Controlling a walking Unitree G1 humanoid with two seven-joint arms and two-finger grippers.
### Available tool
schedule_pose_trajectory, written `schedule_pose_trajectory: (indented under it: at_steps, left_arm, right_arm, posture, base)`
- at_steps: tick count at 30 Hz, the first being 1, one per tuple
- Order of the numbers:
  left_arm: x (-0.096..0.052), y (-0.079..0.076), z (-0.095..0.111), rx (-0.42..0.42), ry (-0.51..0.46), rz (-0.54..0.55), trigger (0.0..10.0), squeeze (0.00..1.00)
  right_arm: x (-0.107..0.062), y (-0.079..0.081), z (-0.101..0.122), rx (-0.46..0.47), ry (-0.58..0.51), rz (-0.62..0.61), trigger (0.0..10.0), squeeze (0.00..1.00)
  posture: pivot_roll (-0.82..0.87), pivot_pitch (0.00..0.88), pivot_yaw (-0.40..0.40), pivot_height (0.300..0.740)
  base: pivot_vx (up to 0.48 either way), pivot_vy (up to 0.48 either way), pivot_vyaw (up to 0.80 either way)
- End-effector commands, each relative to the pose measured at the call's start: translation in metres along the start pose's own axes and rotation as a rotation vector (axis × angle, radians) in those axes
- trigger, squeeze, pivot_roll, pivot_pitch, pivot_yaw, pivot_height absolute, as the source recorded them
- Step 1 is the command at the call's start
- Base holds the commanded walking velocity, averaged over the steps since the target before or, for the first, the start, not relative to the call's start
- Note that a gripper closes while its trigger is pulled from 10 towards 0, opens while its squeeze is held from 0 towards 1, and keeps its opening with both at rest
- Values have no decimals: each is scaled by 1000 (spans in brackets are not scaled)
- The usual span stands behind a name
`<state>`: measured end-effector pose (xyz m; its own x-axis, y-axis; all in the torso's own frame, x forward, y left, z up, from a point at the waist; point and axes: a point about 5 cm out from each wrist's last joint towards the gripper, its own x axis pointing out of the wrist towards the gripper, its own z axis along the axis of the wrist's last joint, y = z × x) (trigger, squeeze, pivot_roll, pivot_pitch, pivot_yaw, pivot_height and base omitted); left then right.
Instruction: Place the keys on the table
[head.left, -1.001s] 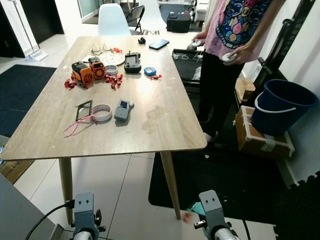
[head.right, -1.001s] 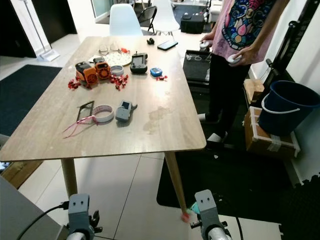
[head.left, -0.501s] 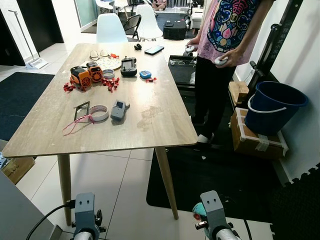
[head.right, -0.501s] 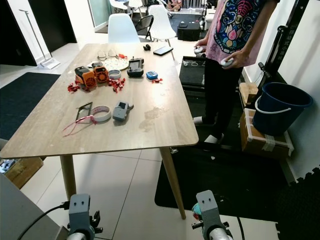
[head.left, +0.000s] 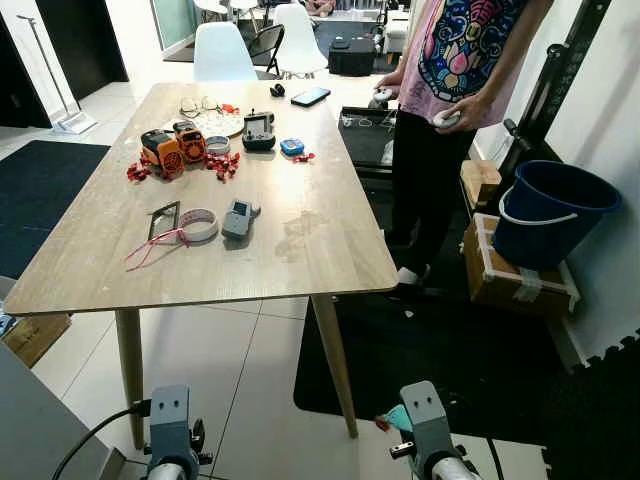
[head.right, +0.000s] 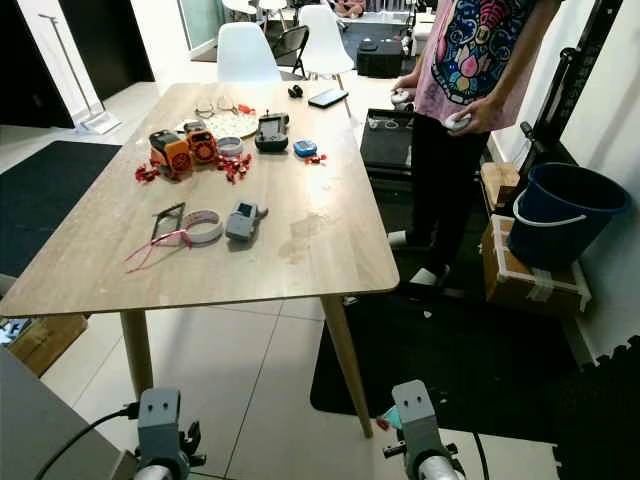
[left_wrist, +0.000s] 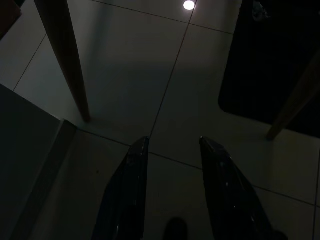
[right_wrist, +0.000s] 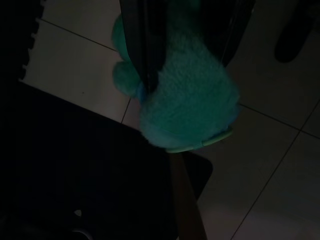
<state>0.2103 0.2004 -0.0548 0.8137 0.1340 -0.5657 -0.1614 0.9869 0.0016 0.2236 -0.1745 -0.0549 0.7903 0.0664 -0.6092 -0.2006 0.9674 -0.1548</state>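
The keys hang on a teal fluffy keychain (right_wrist: 187, 100), pinched between the black fingers of my right gripper (right_wrist: 186, 67), which is shut on it. That arm hangs low by the floor; a bit of teal fluff (head.left: 399, 417) and a red tag (head.left: 381, 424) peek out beside its wrist. The light wooden table (head.left: 330, 240) stands in front of me, its near edge well above both wrists. My left gripper (left_wrist: 172, 141) hangs open over the tiled floor beside a table leg (left_wrist: 65, 55), holding nothing.
On the table lie orange devices (head.left: 165, 148), a tape roll (head.left: 203, 224), a grey device (head.left: 238, 217), a controller (head.left: 258, 128) and a phone (head.left: 312, 96). A person (head.left: 460, 60) stands at its right side. A blue bucket (head.left: 550, 210) sits on a cardboard box (head.left: 515, 275). A white chair (head.left: 222, 52) stands behind.
The camera has shifted, so the table sits a little farther off than one second ago. The red tag by my right wrist has swung. Both arms still hang low.
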Motion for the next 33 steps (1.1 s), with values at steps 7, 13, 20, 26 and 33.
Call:
schedule_pose_trajectory:
  at_steps: [7, 13, 20, 26, 33]
  left_arm:
    - [-2, 5, -4, -6, 13, 8, 10000, 0]
    - [-2, 5, -4, -6, 14, 7, 10000, 0]
    - [-2, 5, -4, -6, 14, 7, 10000, 0]
    - [-2, 4, -5, -6, 16, 6, 10000, 0]
    - [-2, 5, -5, -6, 15, 6, 10000, 0]
  right_arm:
    - [-1, 3, -5, 3, 21, 6, 10000, 0]
    - [-2, 4, -5, 4, 20, 5, 10000, 0]
    - [-1, 4, -5, 4, 20, 5, 10000, 0]
    - [-1, 4, -5, 4, 19, 5, 10000, 0]
    - [-2, 4, -5, 4, 21, 5, 10000, 0]
  posture:
    - [45, 74, -9, 740]
    - [45, 72, -8, 740]
    - [46, 73, -9, 740]
    - [46, 75, -9, 740]
    - [47, 75, -8, 740]
  base:
    - [0, 0, 0]
    - [0, 0, 0]
    - [0, 153, 0]
    - [0, 465, 0]
    - [0, 480, 0]
